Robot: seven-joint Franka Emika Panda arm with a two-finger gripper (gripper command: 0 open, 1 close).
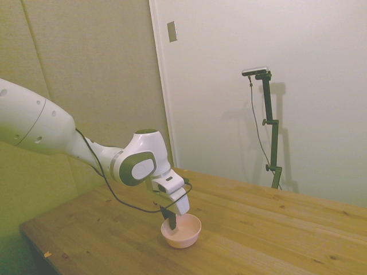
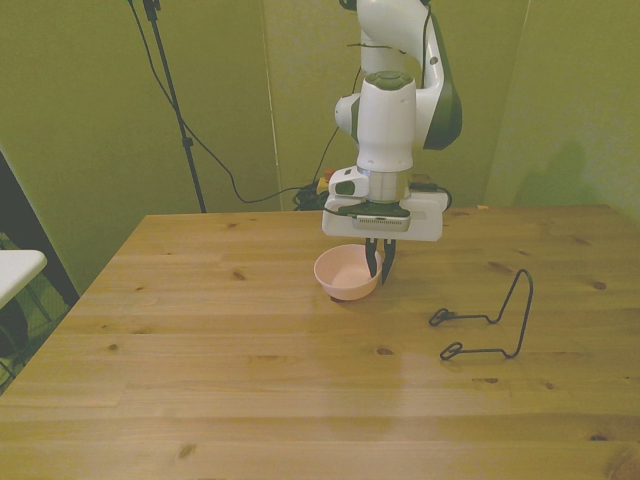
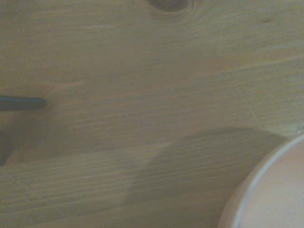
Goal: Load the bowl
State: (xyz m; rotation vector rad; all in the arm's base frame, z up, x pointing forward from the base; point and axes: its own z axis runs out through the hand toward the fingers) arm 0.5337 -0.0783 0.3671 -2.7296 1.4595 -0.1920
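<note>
Side view: the gripper (image 1: 170, 222) reaches down over the far left rim of the pink bowl (image 1: 182, 231) on the wooden table (image 1: 275, 229). Front view: the fingers, nearly together, pinch the bowl's (image 2: 346, 272) rim; a black wire rack (image 2: 487, 318) stands well apart toward the front view's right. Wrist view: mostly bare table shows, with part of the bowl at the lower right.

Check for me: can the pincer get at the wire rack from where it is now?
Probably yes. The pincer sits at the bowl rim, and only bare table lies between it and the wire rack toward the front view's right.
</note>
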